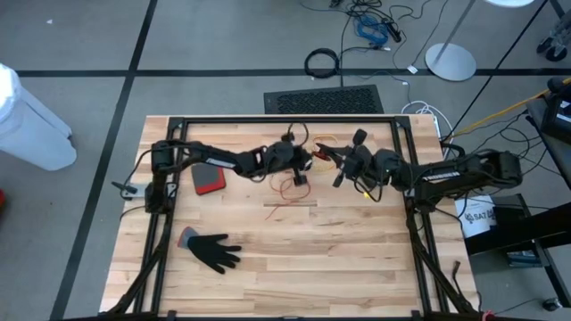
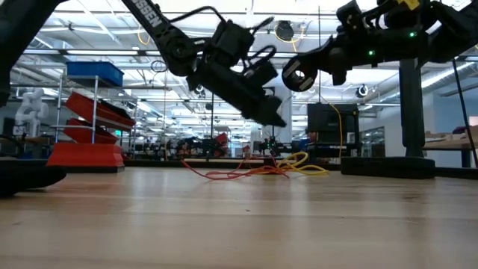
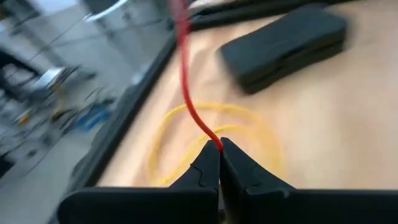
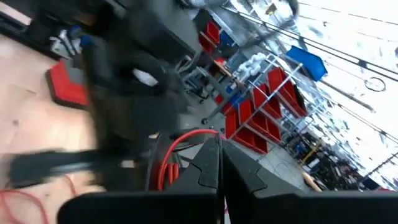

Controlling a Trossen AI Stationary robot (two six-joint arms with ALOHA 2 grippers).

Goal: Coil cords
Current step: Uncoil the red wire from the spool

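Overhead, both arms meet near the far middle of the wooden counter (image 1: 294, 267), raised above its surface. The left hand (image 3: 219, 147) has its fingers pressed fully together on a thin red-orange cord (image 3: 186, 93), which runs up and away from the fingertips in the left wrist view. The right hand (image 4: 221, 144) is likewise pinched tight, with a loop of the same red-orange cord curving in at its fingertips in the right wrist view. From the low view the red-orange cord trails loosely across the counter beneath the two arms, tangled beside a yellow cord (image 2: 302, 164) lying in loose loops on the surface just beside it. The left wrist view shows those yellow loops spread flat on the wood below the left hand, with a flat black case (image 3: 283, 43) lying near them. Farther toward the left arm's base sits a red case (image 1: 208, 179), and a black glove (image 1: 214, 251) lies flat on the near left part of the counter, well apart from the cords.
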